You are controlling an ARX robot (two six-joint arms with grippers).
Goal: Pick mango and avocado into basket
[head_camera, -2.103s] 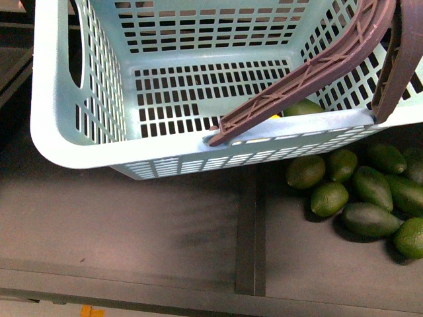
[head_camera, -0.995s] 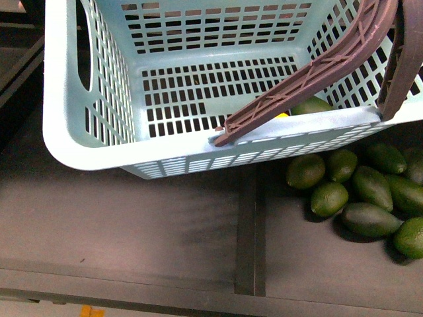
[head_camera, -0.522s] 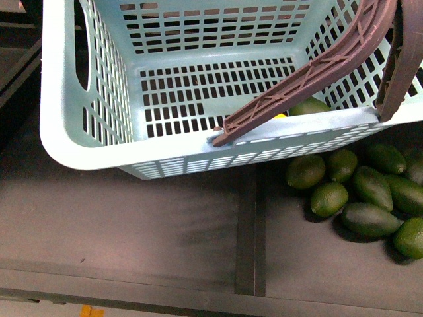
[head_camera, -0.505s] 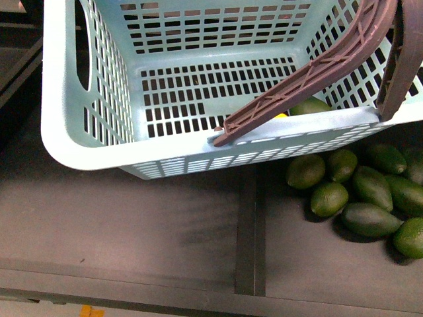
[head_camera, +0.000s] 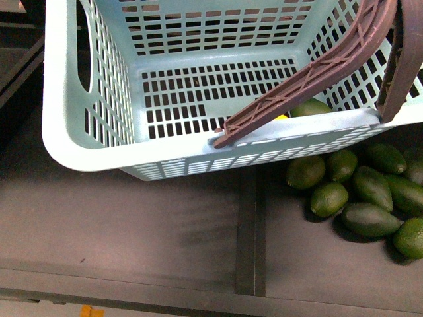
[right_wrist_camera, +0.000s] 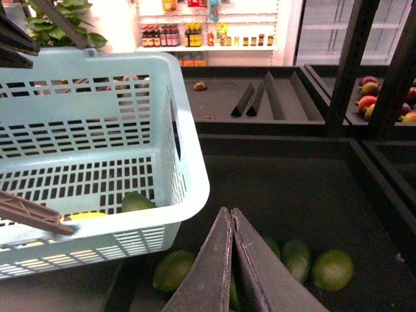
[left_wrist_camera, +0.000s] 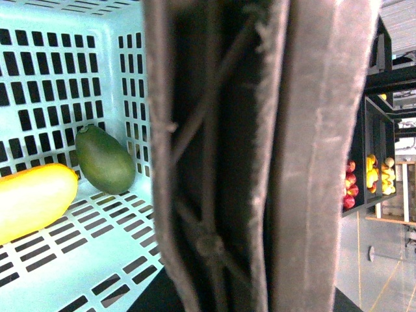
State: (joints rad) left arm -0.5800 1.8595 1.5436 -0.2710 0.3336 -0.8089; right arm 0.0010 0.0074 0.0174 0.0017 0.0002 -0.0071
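We find the right hand (right_wrist_camera: 231, 224) clenched on nothing, its two dark fingers (right_wrist_camera: 214, 273) pressed together at the tips, poised above the loose avocados (right_wrist_camera: 331, 269) on the dark counter (right_wrist_camera: 292, 188) and just beside the basket (right_wrist_camera: 188, 175). The left hand does not show as such in any view; its wrist camera is filled by a brown handle (left_wrist_camera: 260, 156) at very close range, and we cannot tell whether that hand is clenched or released. Beyond the handle, in the same view, the mango (left_wrist_camera: 32, 198) and the avocado (left_wrist_camera: 104, 159) lie side by side on the slotted floor of the basket, in a corner against its wall. In the front view we note the basket tilted, with the brown handle running across its near right corner; the avocado and a sliver of the yellow mango show just behind the near rim, under the handle. The pile of loose avocados sits on the counter right of a dividing strip (head_camera: 246, 231), partly under the basket's near right corner. A shelf of red and yellow fruit (left_wrist_camera: 367, 182) appears well behind.
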